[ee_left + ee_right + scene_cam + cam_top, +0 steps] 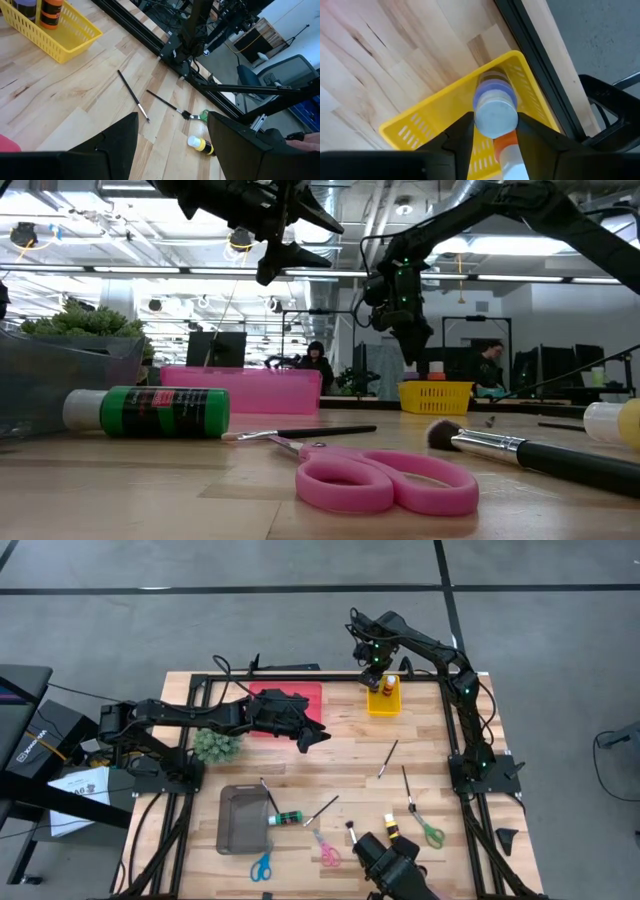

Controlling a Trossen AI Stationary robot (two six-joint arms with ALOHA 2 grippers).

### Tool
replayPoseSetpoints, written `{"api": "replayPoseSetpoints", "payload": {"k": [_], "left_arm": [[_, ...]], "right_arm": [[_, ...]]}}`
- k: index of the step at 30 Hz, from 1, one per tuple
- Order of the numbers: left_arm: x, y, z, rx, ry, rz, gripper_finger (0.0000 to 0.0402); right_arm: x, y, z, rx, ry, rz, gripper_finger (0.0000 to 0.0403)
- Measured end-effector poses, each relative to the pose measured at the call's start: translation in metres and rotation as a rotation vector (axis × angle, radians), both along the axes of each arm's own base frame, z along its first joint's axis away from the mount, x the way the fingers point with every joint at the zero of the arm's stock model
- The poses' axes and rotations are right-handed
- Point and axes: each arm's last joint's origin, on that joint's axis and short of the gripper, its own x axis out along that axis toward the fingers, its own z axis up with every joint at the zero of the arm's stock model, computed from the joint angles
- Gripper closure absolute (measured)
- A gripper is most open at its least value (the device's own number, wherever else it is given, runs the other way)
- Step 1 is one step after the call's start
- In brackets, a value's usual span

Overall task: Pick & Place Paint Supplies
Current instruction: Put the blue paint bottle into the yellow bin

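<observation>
The green paint bottle (150, 411) bears a red-black label, writing seemingly unreadable.

Pale matt wood table (350, 790); perforated yellow plastic basket (420, 117); glossy pink plastic scissors (385, 480).

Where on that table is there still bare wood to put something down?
Open wood lies mid-table, between the pink tray, the yellow basket and the grey bin. The near edge is crowded: scissors, brushes, green bottle.

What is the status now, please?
Right gripper over yellow basket, fingers around purple bottle. Left gripper open, mid-table, empty. Brushes and green bottle still out. Nothing blocking.
</observation>
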Motion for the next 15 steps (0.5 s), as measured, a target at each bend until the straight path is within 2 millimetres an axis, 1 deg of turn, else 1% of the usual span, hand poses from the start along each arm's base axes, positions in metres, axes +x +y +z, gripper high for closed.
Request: {"api": "replayPoseSetpoints", "payload": {"k": [15], "left_arm": [[0.0000, 0.0000, 0.0000, 0.002, 0.000, -0.001, 0.0170]], "right_arm": [[-0.0015, 0.0001, 0.0023, -0.002, -0.001, -0.005, 0.0190]]}}
